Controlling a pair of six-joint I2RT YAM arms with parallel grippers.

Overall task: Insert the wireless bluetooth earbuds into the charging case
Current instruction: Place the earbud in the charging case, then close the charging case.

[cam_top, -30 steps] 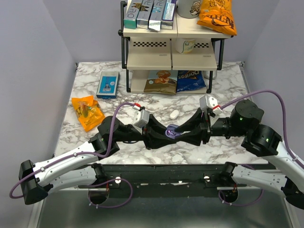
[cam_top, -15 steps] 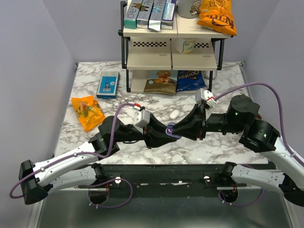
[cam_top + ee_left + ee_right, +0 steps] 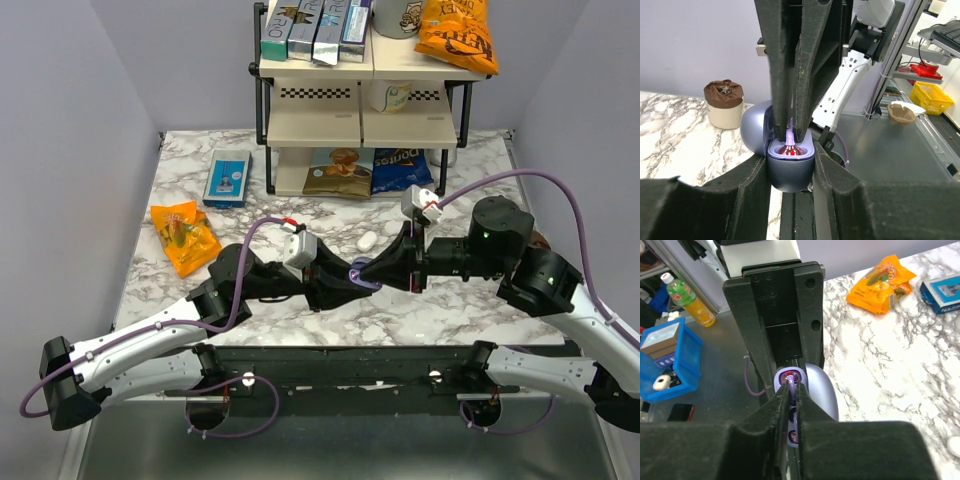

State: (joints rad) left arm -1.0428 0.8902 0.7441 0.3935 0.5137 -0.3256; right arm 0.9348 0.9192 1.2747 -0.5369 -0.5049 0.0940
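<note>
Charging case (image 3: 790,176), lid open, is held clamped in the left fingers (image 3: 740,200) above the near-middle worktop (image 3: 430,310), while the right fingers (image 3: 767,417), brought leftward and narrowed within the last second, are now pinched on one earbud (image 3: 790,136) at the case's well, seating judged nearly begun.

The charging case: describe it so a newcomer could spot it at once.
On the white marble-patterned table, look where two black robot arms meet tip to tip. The left pincer clamps the small round glossy lavender-blue charging case, lid open. Unlike the white oval pebble-shaped case lying loose behind it, it is lavender and gripped.
</note>
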